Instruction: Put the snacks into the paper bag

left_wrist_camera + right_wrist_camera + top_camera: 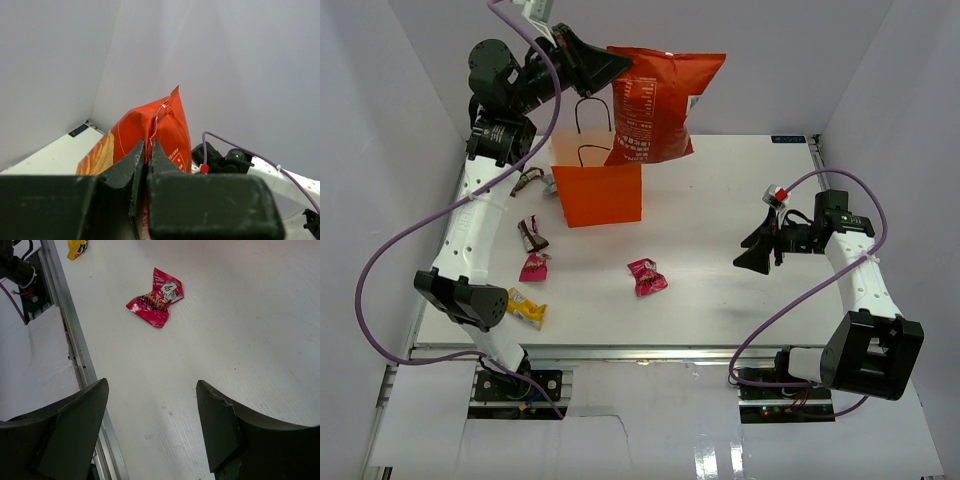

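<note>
Pinching red chip bag (pixel 655 105) in left gripper (pixel 618 66): centre it, seemingly offset, over orange paper bag (pixel 603 195) near far edge, then lower.

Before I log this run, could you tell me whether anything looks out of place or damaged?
Nothing looks spilled or torn. The chip bag hangs tilted from the left gripper, pinched by one edge above the paper bag; the pink packet mid-table looks crumpled.

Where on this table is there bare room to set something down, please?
The widest bare patch lies between the paper bag and the right gripper, running back to the far edge. Another lies in front of the centre pink packet, toward the near edge. The left strip is crowded: dark brown packet, left pink packet, yellow packet.
</note>
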Controlling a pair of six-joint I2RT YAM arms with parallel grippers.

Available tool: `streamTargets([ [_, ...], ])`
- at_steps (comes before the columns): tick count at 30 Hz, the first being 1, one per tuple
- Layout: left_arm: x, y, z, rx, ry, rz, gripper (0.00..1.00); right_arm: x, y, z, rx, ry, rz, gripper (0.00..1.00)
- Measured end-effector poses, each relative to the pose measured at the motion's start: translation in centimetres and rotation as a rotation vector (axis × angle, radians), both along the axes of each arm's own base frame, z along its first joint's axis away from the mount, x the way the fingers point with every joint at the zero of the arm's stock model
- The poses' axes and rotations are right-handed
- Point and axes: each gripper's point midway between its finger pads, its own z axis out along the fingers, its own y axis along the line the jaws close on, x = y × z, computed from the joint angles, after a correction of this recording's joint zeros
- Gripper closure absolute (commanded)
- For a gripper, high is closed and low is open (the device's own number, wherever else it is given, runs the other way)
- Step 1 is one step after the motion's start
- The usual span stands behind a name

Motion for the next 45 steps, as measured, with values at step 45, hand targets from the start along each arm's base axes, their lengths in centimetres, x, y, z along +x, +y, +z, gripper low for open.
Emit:
streamTargets([
  [45, 5.3, 10.8, 5.5, -0.204, -0.048, 0.082, 1.0, 0.5, -0.1, -1.1, 0.0, 0.035, -0.023, 0.23],
])
